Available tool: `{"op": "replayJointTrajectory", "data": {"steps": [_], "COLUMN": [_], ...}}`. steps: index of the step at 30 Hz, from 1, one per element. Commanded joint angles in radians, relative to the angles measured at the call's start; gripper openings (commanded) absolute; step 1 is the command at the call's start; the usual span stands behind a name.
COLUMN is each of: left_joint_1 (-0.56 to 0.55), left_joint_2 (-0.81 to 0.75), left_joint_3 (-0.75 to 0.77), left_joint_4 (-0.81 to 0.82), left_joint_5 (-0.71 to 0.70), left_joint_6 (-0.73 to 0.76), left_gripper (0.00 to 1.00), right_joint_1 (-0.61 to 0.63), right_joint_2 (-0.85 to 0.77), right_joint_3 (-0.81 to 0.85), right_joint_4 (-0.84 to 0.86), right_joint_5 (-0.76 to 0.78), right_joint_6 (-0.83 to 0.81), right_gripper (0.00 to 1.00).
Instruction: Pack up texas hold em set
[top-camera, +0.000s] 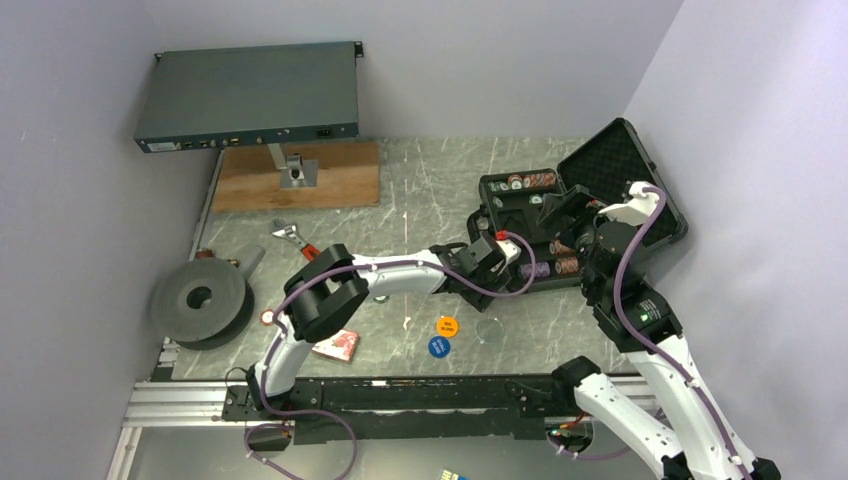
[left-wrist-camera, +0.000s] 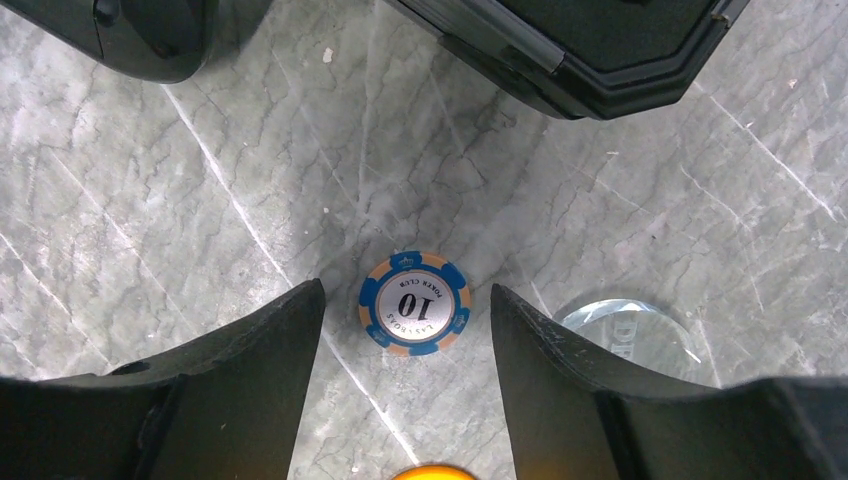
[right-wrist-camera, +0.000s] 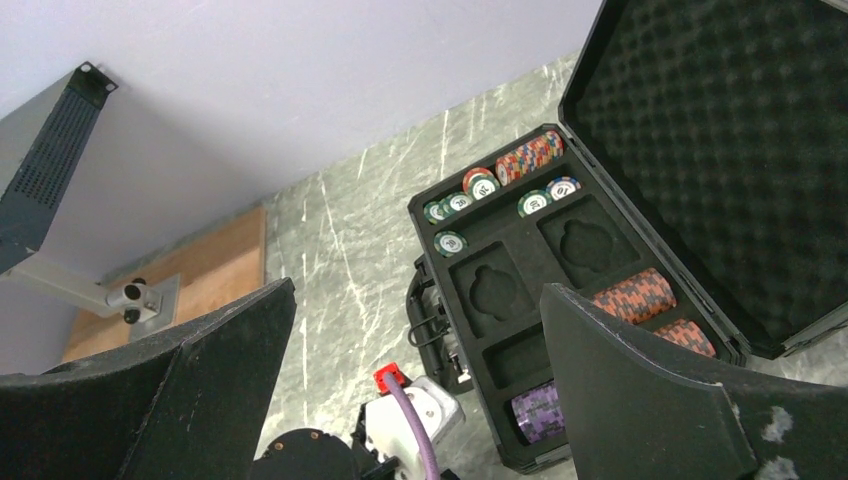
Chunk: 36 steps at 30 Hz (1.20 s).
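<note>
The black case (top-camera: 640, 190) lies open at the right, foam lid raised, with stacks of chips (right-wrist-camera: 633, 294) in its tray (right-wrist-camera: 520, 300). A blue-and-orange "10" poker chip (left-wrist-camera: 414, 303) lies flat on the table. My left gripper (left-wrist-camera: 406, 290) is open and straddles it, with a gap on each side. My right gripper (right-wrist-camera: 418, 290) hangs wide open and empty above the case's middle. An orange disc (top-camera: 447, 325) and a blue disc (top-camera: 438, 346) lie on the table in front of the case, and the red card deck (top-camera: 337, 345) is further left.
A clear round disc (left-wrist-camera: 630, 335) lies just right of my left fingers. The case's corner (left-wrist-camera: 590, 50) is close ahead. A red-handled wrench (top-camera: 292, 238), a grey roll (top-camera: 200, 300), a wooden board (top-camera: 300, 175) and a raised grey box (top-camera: 250, 95) occupy the left and back.
</note>
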Motion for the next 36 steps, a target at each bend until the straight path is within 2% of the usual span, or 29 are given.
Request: {"op": "replayJointTrajectory", "data": {"steps": [1, 6, 13, 15, 18, 22, 24, 31, 36], "left_joint_1": [-0.017, -0.028, -0.049, -0.051, -0.059, -0.067, -0.067, -0.067, -0.066], "left_joint_2": [0.007, 0.006, 0.051, 0.056, 0.05, 0.057, 0.052, 0.054, 0.016], "left_joint_3": [0.004, -0.023, 0.03, 0.028, 0.007, -0.001, -0.019, -0.041, -0.063], "left_joint_4": [-0.05, -0.036, -0.121, -0.131, -0.125, -0.13, -0.117, -0.115, -0.106], "left_joint_5": [-0.03, -0.028, -0.119, -0.136, -0.14, -0.127, -0.12, -0.124, -0.127], "left_joint_6": [-0.029, -0.02, -0.016, -0.021, -0.022, -0.032, -0.041, -0.049, -0.05], "left_gripper": [0.69, 0.68, 0.53, 0.56, 0.65, 0.64, 0.6, 0.32, 0.27], "right_joint_1": [0.007, 0.007, 0.008, 0.008, 0.008, 0.007, 0.008, 0.008, 0.009], "right_joint_2": [0.005, 0.014, 0.016, 0.017, 0.02, 0.02, 0.022, 0.023, 0.026], "right_joint_3": [-0.003, -0.005, -0.012, -0.013, -0.018, -0.024, -0.024, -0.025, -0.02], "right_joint_4": [0.047, 0.05, 0.056, 0.056, 0.06, 0.065, 0.064, 0.067, 0.067], "right_joint_5": [0.024, 0.021, 0.024, 0.024, 0.021, 0.02, 0.02, 0.021, 0.02], "right_joint_6": [-0.018, -0.019, -0.02, -0.021, -0.022, -0.02, -0.02, -0.023, -0.02], "right_gripper": [0.96, 0.96, 0.96, 0.96, 0.96, 0.96, 0.96, 0.96, 0.96]}}
